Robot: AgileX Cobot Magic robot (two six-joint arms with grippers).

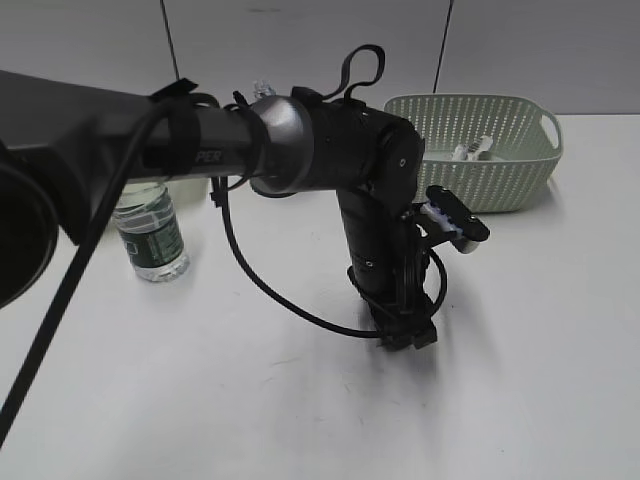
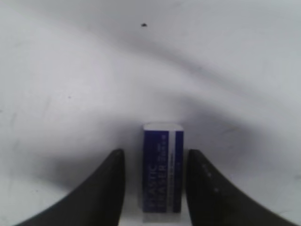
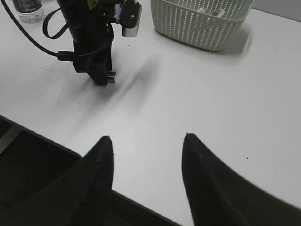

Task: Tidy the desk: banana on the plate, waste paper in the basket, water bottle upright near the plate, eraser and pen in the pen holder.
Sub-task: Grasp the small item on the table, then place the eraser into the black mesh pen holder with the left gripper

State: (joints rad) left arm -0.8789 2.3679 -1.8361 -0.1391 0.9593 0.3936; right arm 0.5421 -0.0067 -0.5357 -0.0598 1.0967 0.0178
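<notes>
The eraser (image 2: 162,172), a white block in a blue sleeve, lies on the white desk (image 1: 250,400). My left gripper (image 2: 155,153) is down over it, open, with one finger on each side and a narrow gap showing at both. From outside, that gripper (image 1: 405,335) stands vertical with its tips at the desk. My right gripper (image 3: 148,139) is open and empty above the desk's front edge. The water bottle (image 1: 150,235) stands upright at the left. Waste paper (image 1: 472,150) lies in the pale green basket (image 1: 500,175). The banana, pen and pen holder are out of view.
The left arm's long dark link (image 1: 120,140) crosses the upper left of the exterior view and hides what lies behind it. The basket (image 3: 197,26) sits at the back right. The desk's front edge (image 3: 51,136) runs just below my right gripper.
</notes>
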